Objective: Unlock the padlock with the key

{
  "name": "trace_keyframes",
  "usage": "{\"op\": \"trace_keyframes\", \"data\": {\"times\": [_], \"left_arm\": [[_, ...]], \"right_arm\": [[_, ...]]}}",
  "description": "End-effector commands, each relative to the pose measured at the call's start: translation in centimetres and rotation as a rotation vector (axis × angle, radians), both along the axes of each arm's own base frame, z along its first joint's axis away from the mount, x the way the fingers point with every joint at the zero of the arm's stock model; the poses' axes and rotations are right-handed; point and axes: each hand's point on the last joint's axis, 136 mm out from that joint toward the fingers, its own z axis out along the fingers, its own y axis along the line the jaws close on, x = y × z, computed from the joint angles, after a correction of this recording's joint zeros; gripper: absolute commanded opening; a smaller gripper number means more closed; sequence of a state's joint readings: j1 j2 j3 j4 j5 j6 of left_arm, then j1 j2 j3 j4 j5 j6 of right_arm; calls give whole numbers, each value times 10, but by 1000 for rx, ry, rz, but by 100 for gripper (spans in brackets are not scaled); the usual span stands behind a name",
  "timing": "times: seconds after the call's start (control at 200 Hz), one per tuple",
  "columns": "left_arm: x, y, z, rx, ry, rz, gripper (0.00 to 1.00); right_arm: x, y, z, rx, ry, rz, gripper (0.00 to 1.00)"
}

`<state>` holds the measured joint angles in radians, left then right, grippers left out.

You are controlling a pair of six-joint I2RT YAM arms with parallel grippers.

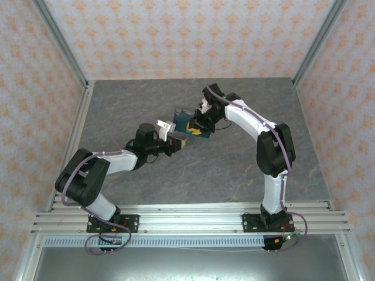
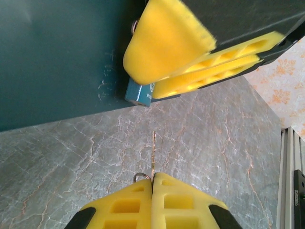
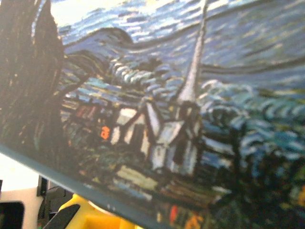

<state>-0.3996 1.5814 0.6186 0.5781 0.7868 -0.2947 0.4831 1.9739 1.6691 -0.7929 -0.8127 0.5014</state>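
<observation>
Teal padlock is sitting clamped in right gripper, left gripper is pinching the key just short of it, so it's approaching, next likely needing precise tip-to-keyway alignment.

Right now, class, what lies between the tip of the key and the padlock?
Nothing: in the left wrist view the gap between key and padlock is open, with bare marbled table behind it.
</observation>
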Motion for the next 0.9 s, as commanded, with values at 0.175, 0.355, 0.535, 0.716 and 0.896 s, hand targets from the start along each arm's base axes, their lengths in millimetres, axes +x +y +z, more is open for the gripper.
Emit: {"op": "trace_keyframes", "data": {"times": [0.175, 0.355, 0.535, 0.716, 0.896], "left_arm": [[5, -12, 17, -76, -59, -36, 0], [4, -7, 18, -107, -64, -16, 0], [2, -5, 16, -113, -55, -18, 0], [5, -4, 16, -138, -37, -24, 0], [7, 3, 12, -145, -20, -20, 0]], "right_arm": [[1, 0, 15, 56, -22, 16, 0], [-1, -3, 16, 70, -20, 29, 0], [-4, -5, 15, 77, -11, 39, 0], [-5, -4, 14, 86, -6, 46, 0], [-7, -3, 14, 95, 1, 54, 0]]}}
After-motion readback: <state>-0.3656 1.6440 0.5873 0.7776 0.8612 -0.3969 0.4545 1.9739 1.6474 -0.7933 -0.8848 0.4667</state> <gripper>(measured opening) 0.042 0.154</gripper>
